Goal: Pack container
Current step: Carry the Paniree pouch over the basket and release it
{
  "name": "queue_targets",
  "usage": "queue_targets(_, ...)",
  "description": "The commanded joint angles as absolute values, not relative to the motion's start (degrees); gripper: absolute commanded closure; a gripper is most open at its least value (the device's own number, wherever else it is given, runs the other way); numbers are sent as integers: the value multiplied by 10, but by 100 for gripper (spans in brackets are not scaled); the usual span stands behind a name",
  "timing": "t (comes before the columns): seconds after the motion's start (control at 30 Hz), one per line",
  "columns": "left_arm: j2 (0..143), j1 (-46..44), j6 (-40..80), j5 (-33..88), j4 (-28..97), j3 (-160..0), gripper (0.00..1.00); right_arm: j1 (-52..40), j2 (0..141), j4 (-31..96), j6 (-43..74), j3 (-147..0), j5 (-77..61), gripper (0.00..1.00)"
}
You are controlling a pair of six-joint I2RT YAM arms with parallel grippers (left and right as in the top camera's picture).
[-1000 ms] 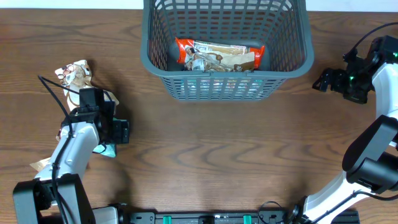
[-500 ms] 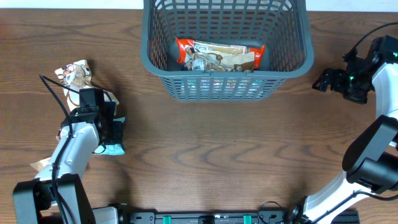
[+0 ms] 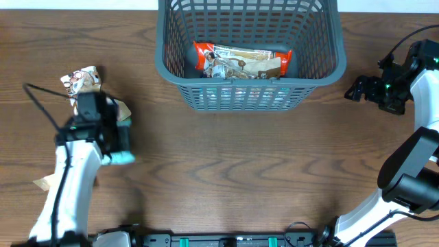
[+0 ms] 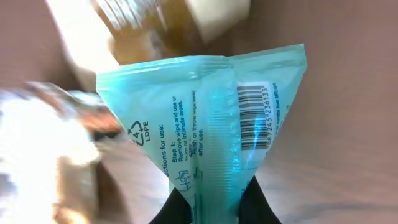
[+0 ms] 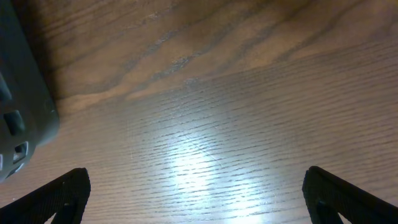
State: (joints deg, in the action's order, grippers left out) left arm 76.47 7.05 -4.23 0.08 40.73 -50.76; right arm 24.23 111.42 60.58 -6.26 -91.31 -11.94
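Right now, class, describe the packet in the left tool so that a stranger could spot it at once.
From the grey basket, look across to the left tool. The packet pinched in it is teal plastic with a barcode; the other packets beside it are white and brown.

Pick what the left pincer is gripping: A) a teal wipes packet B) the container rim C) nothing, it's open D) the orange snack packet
A: in the left wrist view the left pincer is closed on one end of the teal wipes packet, with the barcode side showing. The overhead view shows the container standing apart from that arm.
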Motion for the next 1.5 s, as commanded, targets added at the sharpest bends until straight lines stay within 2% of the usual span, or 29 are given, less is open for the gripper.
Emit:
queue_targets(0.0,726,72,2,9,434,-626,94,238,1116,607,-65,-911,-118,1)
queue_targets(0.23,751,26,8,26,472,-911,94,236,1116,608,-65,-911,-118,1)
queue_targets(0.33,788,-16,4,29,470,-1025,94,235,1116,606,-65,-911,-118,1)
queue_targets(0.53,893,-133,-58,122,425,-1167,94,235,1116,606,-65,-911,-118,1)
queue_targets(0.67,954,-212,-179,191,394,-1185,94,235,1116,607,-65,-911,-118,1)
queue_targets(0.77,992,-256,-283,197,408,-1185,94,235,1116,607,-65,-911,-118,1)
queue_targets(1.03,1066,-266,-585,189,602,-1184,94,235,1116,611,-69,-911,-118,1)
queue_targets(1.47,1174,-223,-593,158,630,-1184,93,235,1116,613,-74,-911,-118,1)
